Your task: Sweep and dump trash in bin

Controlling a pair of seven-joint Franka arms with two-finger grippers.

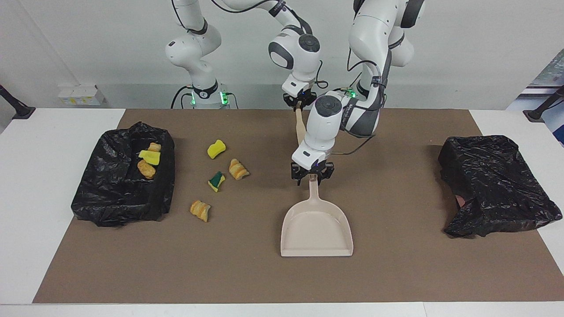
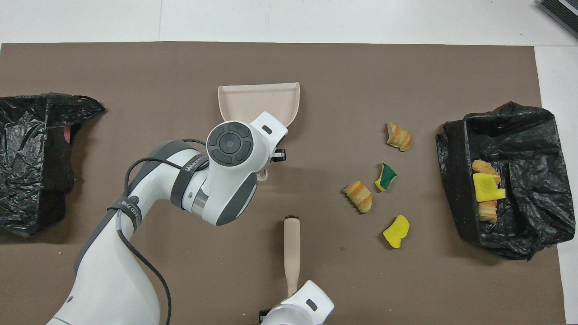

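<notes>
A beige dustpan (image 1: 316, 229) (image 2: 259, 100) lies flat mid-table, handle toward the robots. My left gripper (image 1: 312, 175) is closing on that handle. My right gripper (image 1: 299, 102) is shut on the top of a beige brush (image 1: 300, 127) (image 2: 291, 253), which hangs slanted over the mat between the robots and the dustpan. Loose trash lies toward the right arm's end: a yellow sponge (image 1: 216, 149) (image 2: 396, 231), a green-and-yellow sponge (image 1: 216, 181) (image 2: 385, 176) and two pastry lumps (image 1: 238, 169) (image 1: 200, 210). The black-lined bin (image 1: 119, 198) (image 2: 533, 144) at that end holds three more bits (image 1: 149, 158).
A second crumpled black bag (image 1: 498, 185) (image 2: 31, 158) sits at the left arm's end of the brown mat (image 1: 246, 273). White table borders the mat on every side but the robots'.
</notes>
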